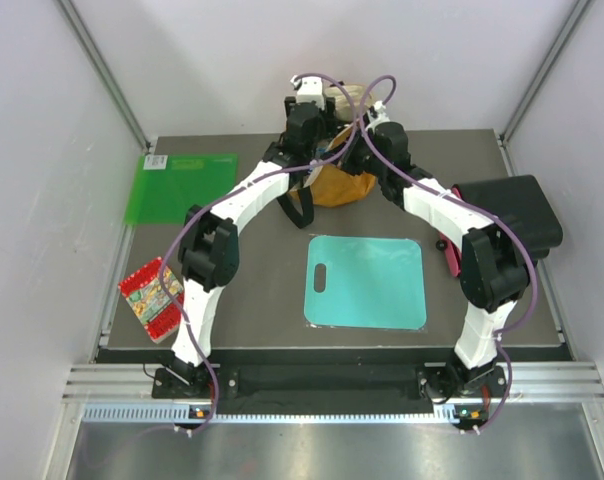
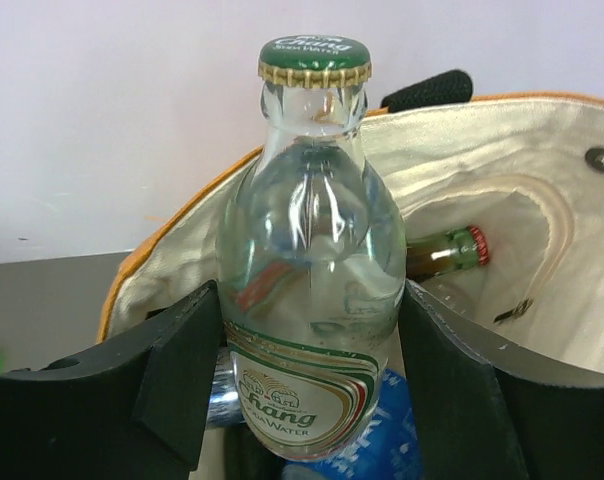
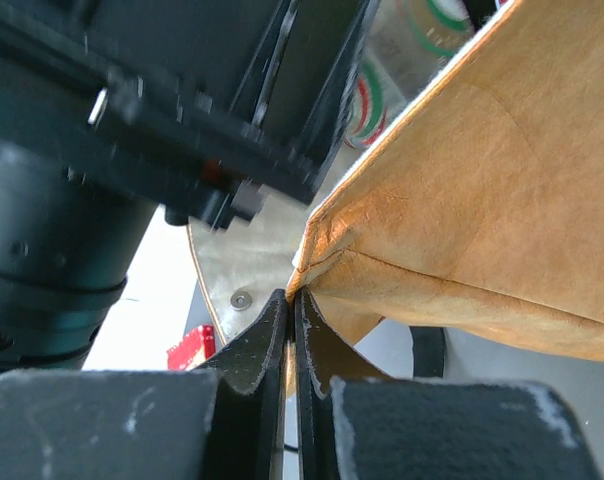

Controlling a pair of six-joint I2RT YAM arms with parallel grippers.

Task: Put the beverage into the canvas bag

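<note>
Left pincer (image 2: 307, 340) clamped on clear bottle (image 2: 307, 230) — bag (image 2: 452, 150), red-capped bottle (image 2: 447, 252) inside, rim (image 3: 317, 262) clamped in right pincer (image 3: 290, 305).

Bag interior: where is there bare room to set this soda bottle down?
Bare lining shows in the bag right of the red-capped bottle, below the rivet. It is crowded directly under the soda bottle: a blue can and a silvery can lie there.

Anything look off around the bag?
Nothing spilled or damaged. One oddity: a brown bottle lies on its side inside the canvas bag, behind the upright soda water bottle held in the left gripper.
</note>
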